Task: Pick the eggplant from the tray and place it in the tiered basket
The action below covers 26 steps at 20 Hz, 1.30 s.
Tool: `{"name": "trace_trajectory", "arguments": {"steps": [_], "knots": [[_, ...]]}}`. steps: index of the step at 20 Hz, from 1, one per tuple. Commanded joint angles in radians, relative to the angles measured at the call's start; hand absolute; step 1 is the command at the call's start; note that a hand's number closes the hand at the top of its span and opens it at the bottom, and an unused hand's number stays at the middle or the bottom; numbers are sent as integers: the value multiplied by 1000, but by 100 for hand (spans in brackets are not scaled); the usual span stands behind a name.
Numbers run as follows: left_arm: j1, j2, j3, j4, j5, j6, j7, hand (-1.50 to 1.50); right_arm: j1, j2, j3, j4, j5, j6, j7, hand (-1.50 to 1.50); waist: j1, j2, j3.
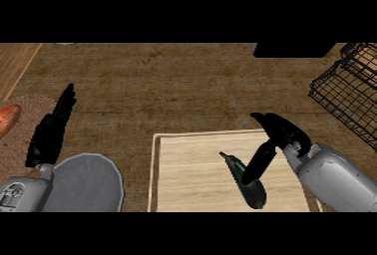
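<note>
My right forearm [335, 182] lies closest; my right hand [283, 132] hangs over the tray [184, 169], fingers apart, 1 reaching onto the eggplant [254, 194] lying on it. My left hand [52, 132] rests straight-fingered at left. The tiered basket [346, 94] stands far right.

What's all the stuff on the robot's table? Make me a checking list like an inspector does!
Surface: brown wooden counter.
Job's things: dark eggplant lying on the pale wooden tray; black wire basket at the far right, apart from the tray.
Clutter: an orange thing on a brown mat at the left edge; a grey oval, cannot tell what it is.
Robot hands: right robot hand open, fingers pointing down at the eggplant, not curled round it; left robot hand open, resting at the left, fingers up.
Cables: nothing seen.
Surroundings: a black block at the counter's far edge.
</note>
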Motion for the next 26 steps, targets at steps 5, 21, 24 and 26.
{"name": "trace_trajectory", "arguments": {"steps": [5, 21, 24, 26], "knots": [[28, 11, 20, -23, 4, -27, -1, 0, -72, 37, 81, 46, 46, 29, 230, -150, 8, 1, 0], [19, -26, 32, -19, -27, -14, 18, 0, -75, 58, 147, 61, 41, -12, 243, -150, -6, -1, -1], [51, -42, 10, -67, -43, -6, 32, 0, -26, 33, 143, 33, 61, -19, 236, -150, -5, -1, 1], [25, -30, 18, -76, -50, -11, 63, 0, -19, 45, 144, 24, 81, -47, 243, -150, -8, -2, 1]]}}
